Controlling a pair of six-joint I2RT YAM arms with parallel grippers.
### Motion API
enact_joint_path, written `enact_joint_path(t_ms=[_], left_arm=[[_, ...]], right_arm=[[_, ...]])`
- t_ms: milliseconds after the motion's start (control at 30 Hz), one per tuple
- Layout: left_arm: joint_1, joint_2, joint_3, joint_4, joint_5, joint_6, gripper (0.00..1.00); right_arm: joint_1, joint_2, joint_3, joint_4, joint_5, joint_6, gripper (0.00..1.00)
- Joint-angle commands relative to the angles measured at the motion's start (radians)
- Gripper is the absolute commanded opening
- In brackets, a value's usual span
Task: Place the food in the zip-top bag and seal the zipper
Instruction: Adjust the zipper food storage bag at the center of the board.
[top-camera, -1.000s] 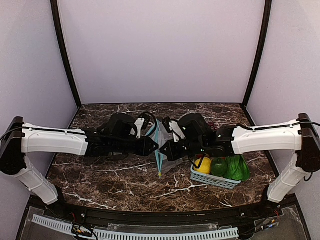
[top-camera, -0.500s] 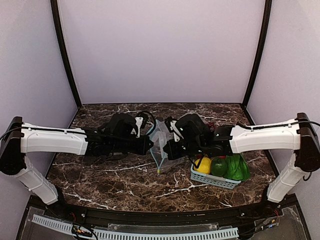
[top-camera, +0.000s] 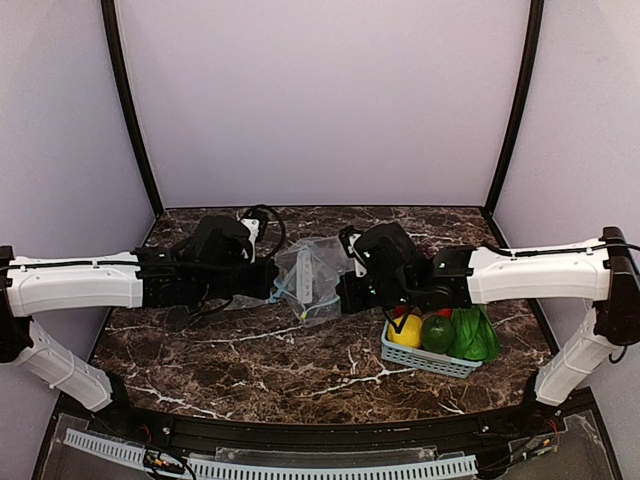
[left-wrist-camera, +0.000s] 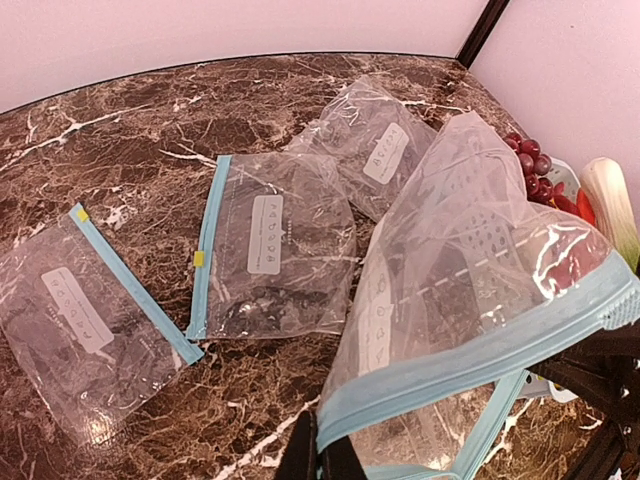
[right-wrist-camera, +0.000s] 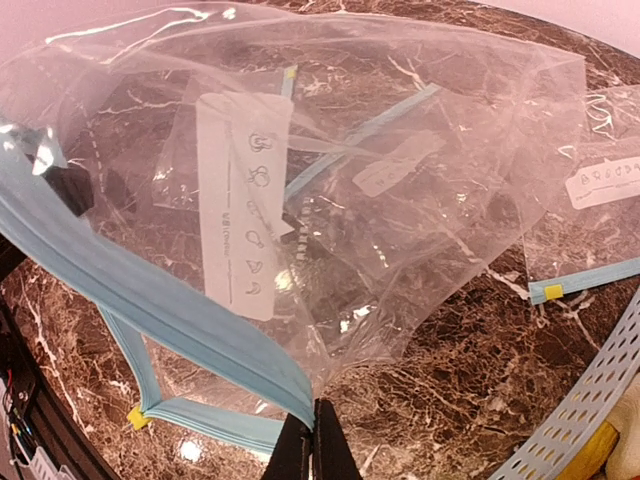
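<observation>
Both sets of jaws are clamped on the bag's zipper: the left jaws pinch the blue strip from one side and the right jaws from the other. The bag hangs between the arms over mid-tabletop, its mouth partly open. The leafy vegetable lies in the basket at the right, beside a lemon and a lime. Three smaller bags lie flat on the tabletop beyond.
</observation>
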Motion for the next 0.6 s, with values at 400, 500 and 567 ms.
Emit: enact_joint_path(t_ms=[400, 500, 567], left_arm=[[-0.018, 0.008, -0.055, 0.211, 0.289, 0.008, 0.01], [-0.017, 0.008, -0.062, 0.233, 0.299, 0.000, 0.01], [-0.017, 0.007, -0.063, 0.236, 0.298, 0.000, 0.01]], right_arm=[[0.015, 0.092, 0.144, -0.026, 0.097, 0.019, 0.21], [0.016, 0.119, 0.169, -0.033, 0.107, 0.006, 0.26], [0.017, 0.130, 0.176, -0.029, 0.096, 0.002, 0.30]])
